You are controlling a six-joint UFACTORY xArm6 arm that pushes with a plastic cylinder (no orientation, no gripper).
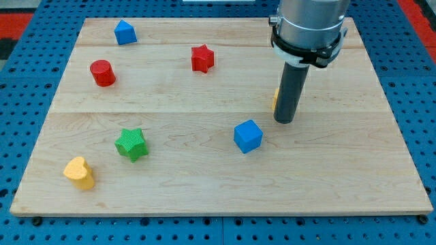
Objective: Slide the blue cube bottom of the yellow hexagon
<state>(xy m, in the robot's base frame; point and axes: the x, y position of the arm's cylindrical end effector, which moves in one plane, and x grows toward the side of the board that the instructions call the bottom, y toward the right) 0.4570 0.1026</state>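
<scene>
Blue cube [248,136] just lower-left of my tip [285,121], yellow block [274,100] mostly hidden behind rod, no claw visible.

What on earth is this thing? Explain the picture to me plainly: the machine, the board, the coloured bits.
One camera looks down at a wooden board. The grey cylinder at the view's top is a robot arm ending in a dark rod; my tip slides along the board and pushes blocks. It holds nothing. My tip stands just up-right of the blue cube, with a yellow block, mostly hidden, behind the rod. Elsewhere: a red star, red cylinder, green star, yellow heart and another blue block.
</scene>
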